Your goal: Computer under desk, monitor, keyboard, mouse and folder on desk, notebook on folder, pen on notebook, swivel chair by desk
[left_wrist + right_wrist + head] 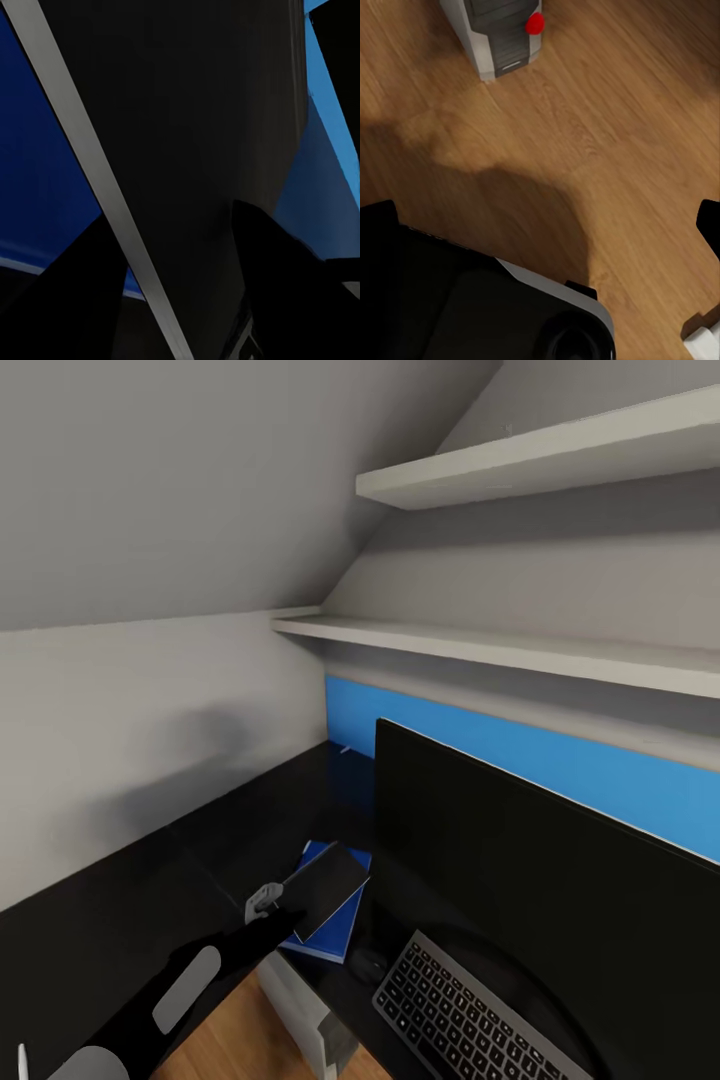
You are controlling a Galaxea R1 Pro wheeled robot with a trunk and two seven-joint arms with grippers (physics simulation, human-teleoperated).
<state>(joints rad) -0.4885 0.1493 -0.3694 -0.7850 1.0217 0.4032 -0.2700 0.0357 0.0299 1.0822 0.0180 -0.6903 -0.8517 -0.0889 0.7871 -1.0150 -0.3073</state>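
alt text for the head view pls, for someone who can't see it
The robot's left gripper holds a dark flat notebook just above a blue folder lying on the glossy black desk. To the right stand a large black monitor and, in front of it, a keyboard, with a small dark mouse between keyboard and folder.

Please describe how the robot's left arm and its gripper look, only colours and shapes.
In the head view, the left arm is glossy black with rounded light-grey oval panels. The left gripper has a small light-grey body. In the left wrist view, its fingers are plain black wedges.
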